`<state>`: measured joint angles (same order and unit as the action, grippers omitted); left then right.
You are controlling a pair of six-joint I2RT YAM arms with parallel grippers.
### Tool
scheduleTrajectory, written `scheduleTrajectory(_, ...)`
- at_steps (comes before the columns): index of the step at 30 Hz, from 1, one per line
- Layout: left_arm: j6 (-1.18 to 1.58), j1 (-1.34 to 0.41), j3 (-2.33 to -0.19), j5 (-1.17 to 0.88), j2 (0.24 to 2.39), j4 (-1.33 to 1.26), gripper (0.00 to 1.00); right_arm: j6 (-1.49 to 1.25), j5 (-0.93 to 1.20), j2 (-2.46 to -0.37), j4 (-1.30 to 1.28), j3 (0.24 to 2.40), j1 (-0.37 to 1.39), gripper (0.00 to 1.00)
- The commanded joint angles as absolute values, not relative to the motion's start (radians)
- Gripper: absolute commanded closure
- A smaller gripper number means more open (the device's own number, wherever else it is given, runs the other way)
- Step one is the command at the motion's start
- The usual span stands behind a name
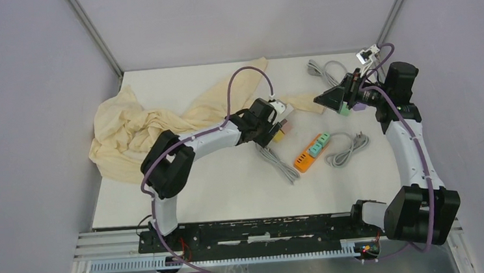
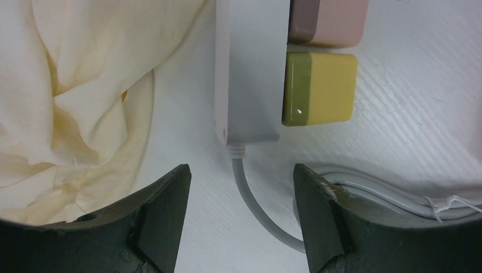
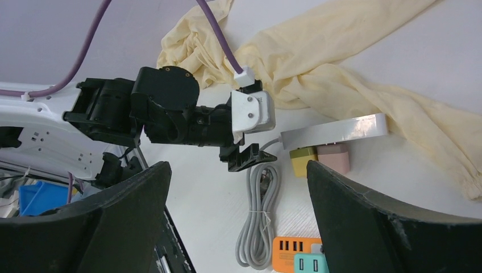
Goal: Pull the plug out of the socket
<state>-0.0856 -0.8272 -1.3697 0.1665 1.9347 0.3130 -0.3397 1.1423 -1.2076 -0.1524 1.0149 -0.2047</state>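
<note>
A white power strip (image 2: 250,68) lies on the table with a yellow plug (image 2: 319,88) and a pink plug (image 2: 327,23) seated in its side. My left gripper (image 2: 241,187) is open and empty, just short of the strip's cord end, with the grey cord (image 2: 256,199) running between the fingers. In the top view the left gripper (image 1: 271,131) sits by the strip (image 1: 285,111). My right gripper (image 1: 328,99) is open and empty, held above the table right of the strip. Its wrist view shows the strip (image 3: 335,129), the yellow plug (image 3: 303,159) and the pink plug (image 3: 334,156).
A cream cloth (image 1: 134,128) is heaped at the left and reaches behind the strip. An orange power strip (image 1: 305,159) with teal plugs lies mid-table. Grey cable coils (image 1: 351,147) lie beside it, another (image 1: 277,163) near the left gripper. A green and purple block (image 1: 345,109) lies under the right wrist.
</note>
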Motion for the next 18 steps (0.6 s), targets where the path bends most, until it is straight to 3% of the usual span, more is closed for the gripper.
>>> scheduleTrajectory(1, -0.185, -0.834, -1.411, 0.196, 1.962, 0.289, 0.27, -0.325, 1.142, -1.21, -0.133, 1.045, -0.2, 0.05)
scheduleTrajectory(18, -0.242, -0.835, -1.444, 0.2, 2.049, 0.196, 0.34, -0.318, 1.141, -1.21, -0.144, 1.048, -0.197, 0.05)
